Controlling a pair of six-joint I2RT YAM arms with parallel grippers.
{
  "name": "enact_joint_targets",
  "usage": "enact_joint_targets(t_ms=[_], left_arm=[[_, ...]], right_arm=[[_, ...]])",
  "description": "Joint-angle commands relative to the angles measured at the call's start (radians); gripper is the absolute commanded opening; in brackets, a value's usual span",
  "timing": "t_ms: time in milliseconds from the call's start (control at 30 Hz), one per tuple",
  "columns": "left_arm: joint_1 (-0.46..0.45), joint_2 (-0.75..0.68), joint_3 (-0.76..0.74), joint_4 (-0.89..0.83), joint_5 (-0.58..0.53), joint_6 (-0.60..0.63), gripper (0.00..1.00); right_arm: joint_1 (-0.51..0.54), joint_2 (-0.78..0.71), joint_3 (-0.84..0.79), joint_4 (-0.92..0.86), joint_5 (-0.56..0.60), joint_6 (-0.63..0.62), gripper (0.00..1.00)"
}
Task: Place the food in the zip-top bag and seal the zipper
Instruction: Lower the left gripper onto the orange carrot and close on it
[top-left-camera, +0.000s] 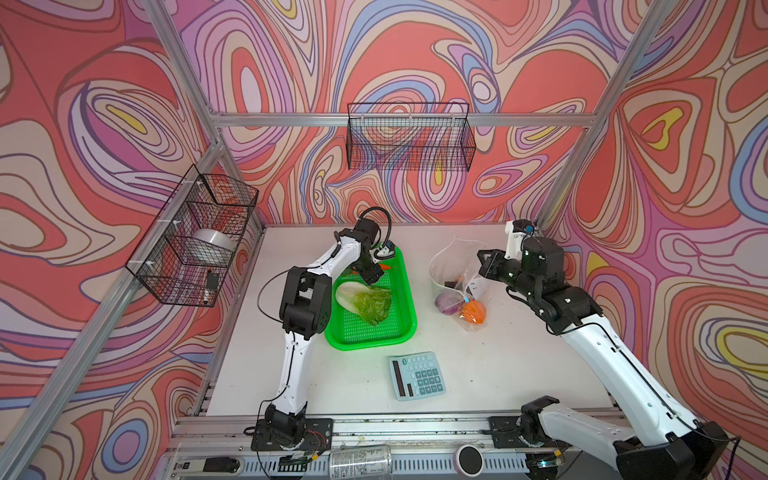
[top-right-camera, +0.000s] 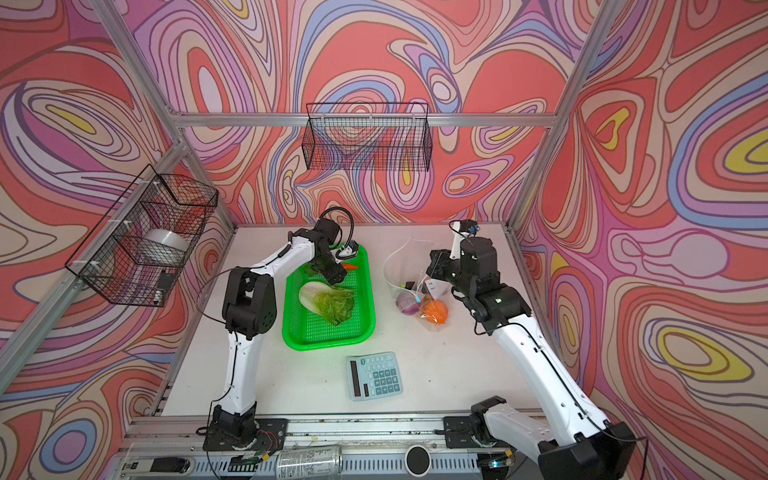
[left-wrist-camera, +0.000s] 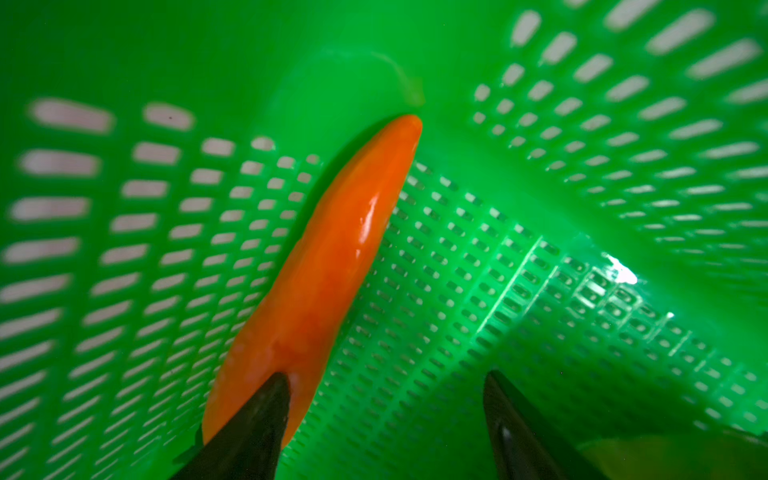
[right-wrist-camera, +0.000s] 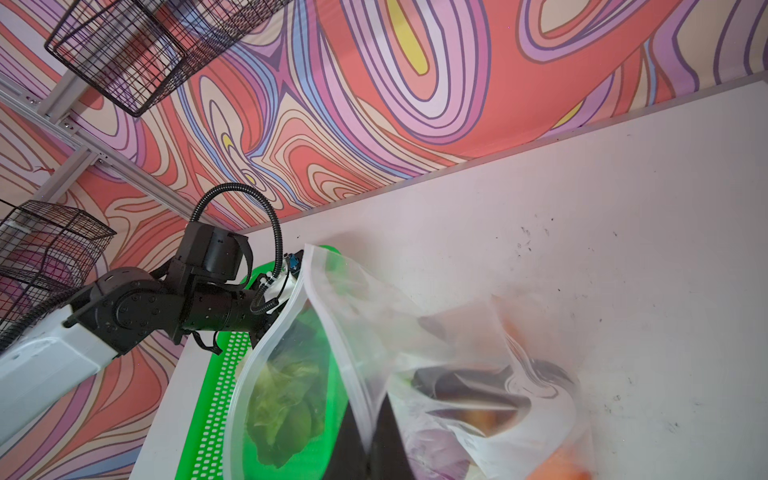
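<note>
Zip-top bag (top-left-camera: 453, 270), mouth held agape for loading by the right gripper (top-left-camera: 482, 259) pinching its rim; left gripper (left-wrist-camera: 386, 374), jaws spread, poised over the carrot (left-wrist-camera: 332, 257) in the basket (left-wrist-camera: 540, 291).

**Desk:** What do you have on the bench besides the job itself?

**Me:** I see a green plastic basket (top-left-camera: 361, 332) left of centre on the white table (top-left-camera: 498, 365). A pale blue calculator (top-left-camera: 417, 375) lies flat near the basket's front corner, not touching it.

**Desk:** And the walls?

**Me:** A black wire basket (top-left-camera: 409, 137) hangs on the back wall. A second wire basket (top-left-camera: 191, 237) hangs on the left wall with a white bowl (top-left-camera: 212, 245) inside. The mesh blurs it.

**Desk:** Front rail?

**Me:** I can make out a can (top-left-camera: 360, 461) lying on its side. Near it is a round black disc (top-left-camera: 470, 459) with a white rim.
</note>
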Motion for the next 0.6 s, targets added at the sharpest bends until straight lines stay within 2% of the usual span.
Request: enact_joint_targets(t_ms=[0, 200, 333, 467, 567], left_arm=[[0.012, 0.044, 0.025, 0.02, -0.018, 0.027, 0.76], [0.012, 0.08, 0.04, 0.025, -0.042, 0.001, 0.79], [0.011, 0.05, 0.021, 0.067, -0.051, -0.02, 0.83], [0.013, 0.034, -0.022, 0.162, -0.131, -0.021, 0.88], [0.016, 0.084, 0.051, 0.079, -0.103, -0.036, 0.85]], right_arm=[[-0.002, 0.0, 0.018, -0.011, 0.022, 0.001, 0.0], [-0.001, 0.013, 0.028, -0.011, 0.026, -0.003, 0.0], [-0.001, 0.021, 0.027, -0.009, 0.024, -0.002, 0.0], [-0.002, 0.025, 0.026, -0.004, 0.019, -0.001, 0.0], [-0.002, 0.025, 0.025, -0.004, 0.021, -0.002, 0.0]])
